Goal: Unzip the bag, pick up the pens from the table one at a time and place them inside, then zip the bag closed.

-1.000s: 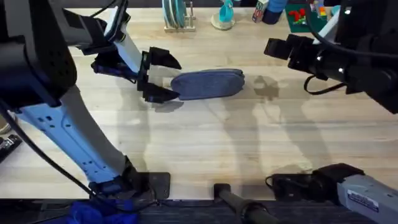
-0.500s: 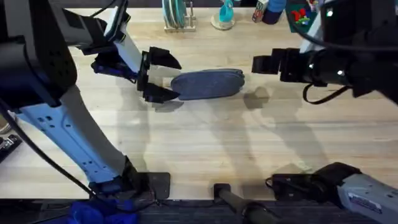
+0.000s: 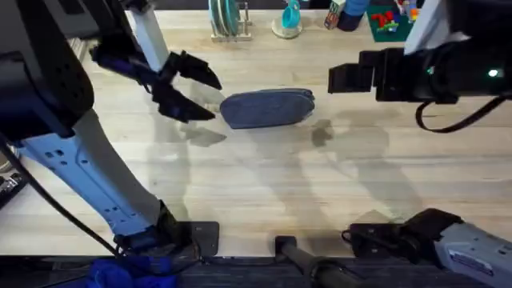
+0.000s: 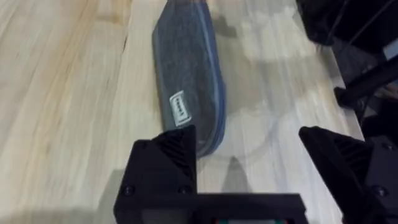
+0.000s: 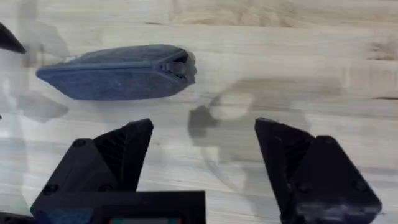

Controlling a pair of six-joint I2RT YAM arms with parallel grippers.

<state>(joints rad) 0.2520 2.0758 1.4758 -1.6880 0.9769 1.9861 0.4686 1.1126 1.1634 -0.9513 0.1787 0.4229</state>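
Backing off now, the left claw [image 3: 192, 94] has lifted clear of the grey-blue oval fabric pouch [image 3: 266, 107], fingers spread wide and empty. That pouch lies flat mid-worktop [image 3: 264, 184], zipped. Right claw [image 3: 342, 78], also open and empty, hangs just beyond the pouch's zipper end. Looks like closing is done; next, both arms retreat.

colourful clutter [image 3: 384, 16], perhaps toys, behind.

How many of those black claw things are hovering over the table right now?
2. The left gripper hangs open just off the bag's left end; the right gripper hangs open off the bag's right end.
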